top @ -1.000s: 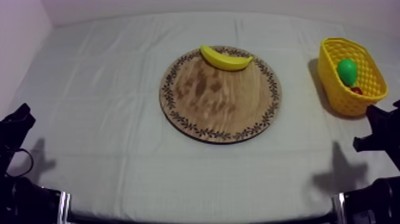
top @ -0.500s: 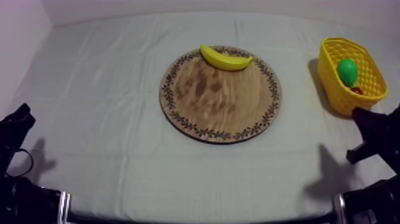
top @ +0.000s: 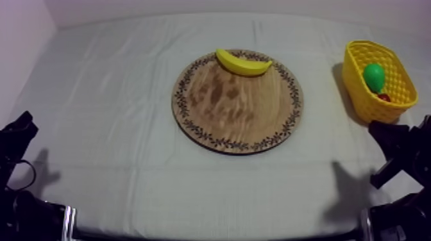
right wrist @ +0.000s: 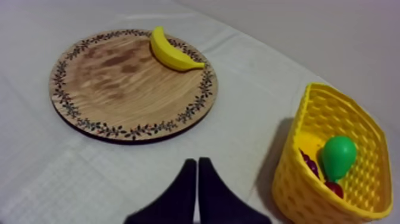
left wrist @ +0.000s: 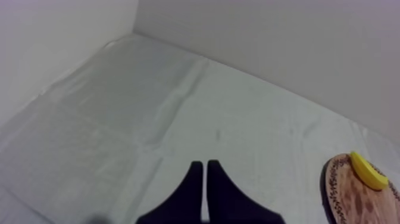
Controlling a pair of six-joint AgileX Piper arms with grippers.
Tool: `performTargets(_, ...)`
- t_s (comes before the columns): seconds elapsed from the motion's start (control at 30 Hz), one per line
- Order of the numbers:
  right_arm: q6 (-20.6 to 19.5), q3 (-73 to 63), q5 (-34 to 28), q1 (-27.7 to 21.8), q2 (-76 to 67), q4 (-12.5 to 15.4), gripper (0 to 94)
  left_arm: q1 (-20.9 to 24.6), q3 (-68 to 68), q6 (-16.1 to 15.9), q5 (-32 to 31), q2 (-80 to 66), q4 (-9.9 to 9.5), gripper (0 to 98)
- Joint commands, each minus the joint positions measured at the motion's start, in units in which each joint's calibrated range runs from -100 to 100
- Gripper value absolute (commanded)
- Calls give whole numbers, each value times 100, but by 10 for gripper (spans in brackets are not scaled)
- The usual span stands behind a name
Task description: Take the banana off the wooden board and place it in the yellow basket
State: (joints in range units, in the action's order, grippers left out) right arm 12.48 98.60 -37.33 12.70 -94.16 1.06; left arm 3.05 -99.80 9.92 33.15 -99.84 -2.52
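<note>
The yellow banana (top: 242, 63) lies at the far rim of the round wooden board (top: 237, 122) in the middle of the table. The yellow basket (top: 356, 77) stands at the right, holding a green pear (top: 374, 75) and a small red fruit (top: 384, 97). My right gripper (top: 377, 128) hovers just in front of the basket, shut on nothing; in the right wrist view its fingers (right wrist: 189, 179) lie together, pointing between the board (right wrist: 119, 89) and the basket (right wrist: 297, 179), with the banana (right wrist: 172, 53) beyond. My left gripper (left wrist: 205, 168) rests shut at the left side, far from the banana (left wrist: 369, 171).
Grey-white cloth covers the table, with open room left of the board and along the front. In the top view my left gripper (top: 24, 122) sits low at the left edge. A wall rises behind the table's far edge.
My right arm has shifted left, away from the table's right edge, coming in front of the basket. The left arm, banana and basket have not moved.
</note>
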Motion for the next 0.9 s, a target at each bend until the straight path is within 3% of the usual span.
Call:
performTargets(0.0, -165, -129, 65, 24, 313, -156, 7, 2, 2, -2, -1, 2, 0, 1)
performTargets(0.23, -596, -1620, -85, 148, 1927, -683, 7, 2, 2, -3, -1, 2, 0, 1)
performTargets(0.57, -387, -5098, -1812, 701, 4850, -1022, 7, 2, 2, -1, -1, 2, 0, 1)
performTargets(0.67, -32, -6110, -2383, 814, 5721, -993, 6, 2, 2, -3, -1, 2, 0, 1)
performTargets(0.87, 460, -7986, -3466, 633, 7337, -633, 6, 2, 2, -3, -1, 2, 0, 1)
